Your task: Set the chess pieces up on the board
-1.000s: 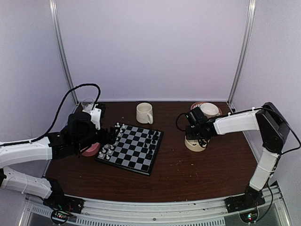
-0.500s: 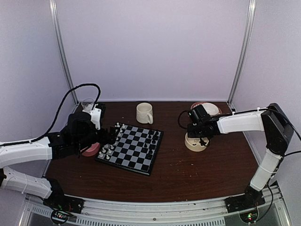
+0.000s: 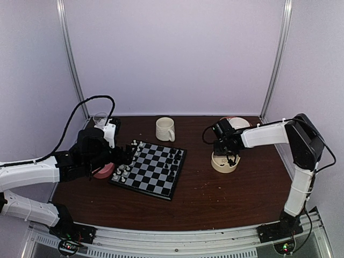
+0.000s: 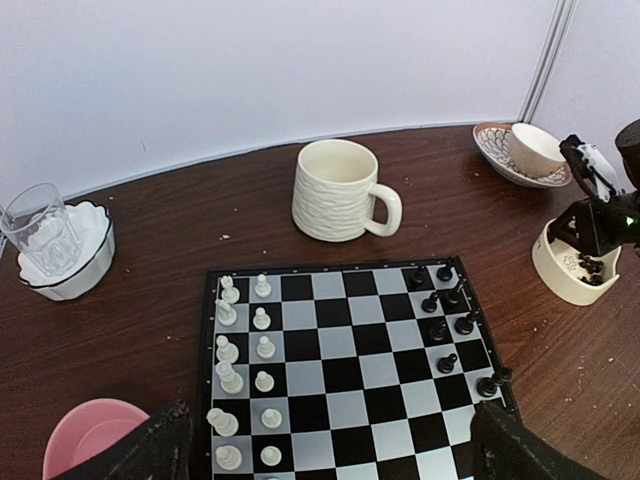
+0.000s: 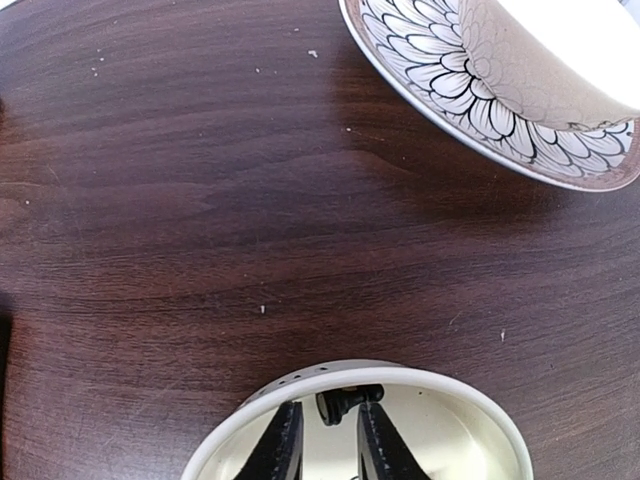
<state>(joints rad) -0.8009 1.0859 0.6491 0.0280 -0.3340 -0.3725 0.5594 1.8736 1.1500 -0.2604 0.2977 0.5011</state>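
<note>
left gripper [image 4: 330, 425]: my jaws are spread wide with nothing between them, high over the near side of the board
board [image 4: 345, 375]: small square with black and pale grey checks and a thin black rim; lies flat on the table [image 3: 215, 199], a bit askew, on my left-arm side
white pieces [image 4: 262, 318]: tiny and upright, in two neat columns along the board edge nearest my left arm
black pieces [image 4: 438, 330]: eight upright on the opposite edge in a ragged double column, bunched toward the far corner, with one lower down by the rim
cream bowl [image 4: 555, 275]: on the table well right of the board, dark pieces heaped inside; my right arm reaches down into it
right gripper [image 5: 328, 410]: dipped inside the cream bowl, fingers [image 5: 283, 445] nearly together with a slim gap showing
loose black piece [image 5: 340, 403]: lies on its side right at my right fingertips; cannot tell whether I am pinching it or only touching it
mug [image 4: 335, 190]: ribbed, cream, just beyond the board's far edge, handle toward the right
patterned plate [image 5: 430, 80]: petal print, pale bowl on it, beyond the cream bowl
pink bowl [image 4: 85, 440]: beside the board's left edge
glass [image 4: 40, 228]: clear, stands in a white dish [image 4: 85, 255] at far left
</note>
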